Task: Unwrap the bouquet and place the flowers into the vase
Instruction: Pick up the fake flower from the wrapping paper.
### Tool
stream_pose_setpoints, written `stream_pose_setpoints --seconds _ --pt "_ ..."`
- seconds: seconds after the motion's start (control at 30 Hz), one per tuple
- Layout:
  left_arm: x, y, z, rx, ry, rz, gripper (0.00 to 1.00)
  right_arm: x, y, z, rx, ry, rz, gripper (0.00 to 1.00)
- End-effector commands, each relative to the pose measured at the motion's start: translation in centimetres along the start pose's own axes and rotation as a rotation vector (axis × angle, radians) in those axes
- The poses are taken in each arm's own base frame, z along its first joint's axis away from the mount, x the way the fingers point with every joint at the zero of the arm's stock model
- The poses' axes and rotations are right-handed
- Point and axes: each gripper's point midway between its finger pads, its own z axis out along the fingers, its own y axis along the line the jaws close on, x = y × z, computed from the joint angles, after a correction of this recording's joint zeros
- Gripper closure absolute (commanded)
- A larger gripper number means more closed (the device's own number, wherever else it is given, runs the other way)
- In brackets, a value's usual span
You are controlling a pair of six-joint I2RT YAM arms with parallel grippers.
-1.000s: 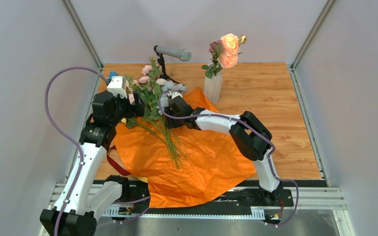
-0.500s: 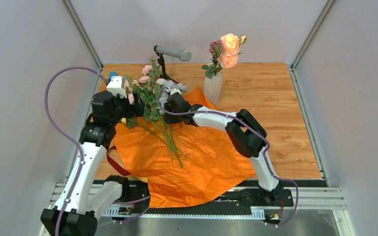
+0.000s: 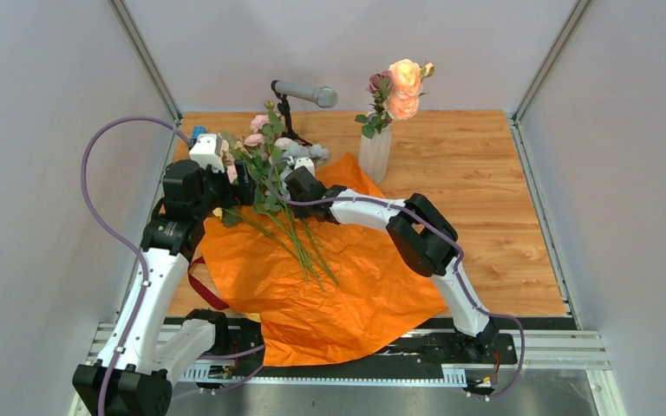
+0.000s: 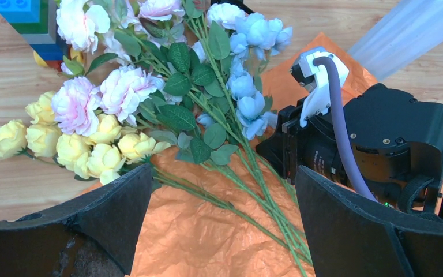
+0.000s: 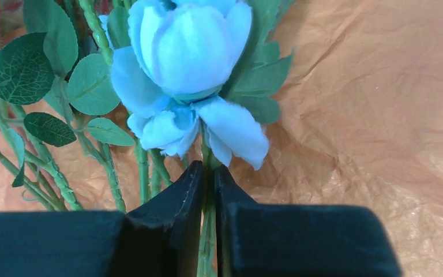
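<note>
Flowers [image 3: 270, 173] lie loose on the opened orange paper [image 3: 347, 295], heads toward 11 o'clock and stem ends fanning toward 5 o'clock. The bunch sits at about 10 o'clock on the wooden table [image 3: 486, 182]. Pink, yellow and cream heads spill off the paper's edge onto the wood, while the green stems stay on the crinkled sheet.

One pale blue rose [image 5: 184, 52] is caught just under its head: the right gripper [image 5: 209, 190] has its black fingers pressed almost together on that thin green stem.

At 9 o'clock of the bunch the left gripper [image 4: 224, 173] stands spread wide. Its two pads are well apart on either side of the stems and touch none of them.

A dark red ribbon [image 3: 204, 293] trails out from under the paper at its 8 o'clock edge.

The vase [image 3: 375, 156] stands upright at 12 o'clock, just beyond the paper's far corner, and already holds peach roses [image 3: 403, 87]. A grey microphone [image 3: 305, 93] on a black stand is at 11 o'clock. Coloured toy bricks [image 4: 26, 23] sit beside the flower heads at the table's left edge.
</note>
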Motion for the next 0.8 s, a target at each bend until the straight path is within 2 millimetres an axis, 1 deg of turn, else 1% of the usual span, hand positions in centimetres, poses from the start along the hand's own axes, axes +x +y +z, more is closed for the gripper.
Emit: stream_pose_setpoints --seconds 0.0,0.03,0.2,0.37,0.6,0.77 --pt "-0.8 0.0 0.2 0.011 -0.032 0.003 0.00 -1.6 -0.2 -0.6 0.038 -0.046 0.003 0.97" --pt "-0.9 0.0 0.2 0.011 -0.032 0.003 0.00 -2.0 -0.1 -1.1 0.032 -0.058 0.012 1.00" --pt "-0.8 0.1 0.2 0.010 -0.031 0.002 0.00 -3.4 0.4 -3.5 0.026 -0.123 0.073 1.00" --pt "-0.8 0.1 0.2 0.008 -0.031 -0.001 0.00 -4.5 0.4 -5.9 0.023 -0.203 0.159 1.00" --pt "-0.8 0.2 0.2 0.009 -0.031 -0.002 0.00 -5.1 0.4 -8.3 0.029 -0.286 0.207 1.00" --pt "-0.8 0.2 0.2 0.007 -0.031 -0.002 0.00 -5.1 -0.3 -9.5 0.067 -0.317 0.211 1.00"
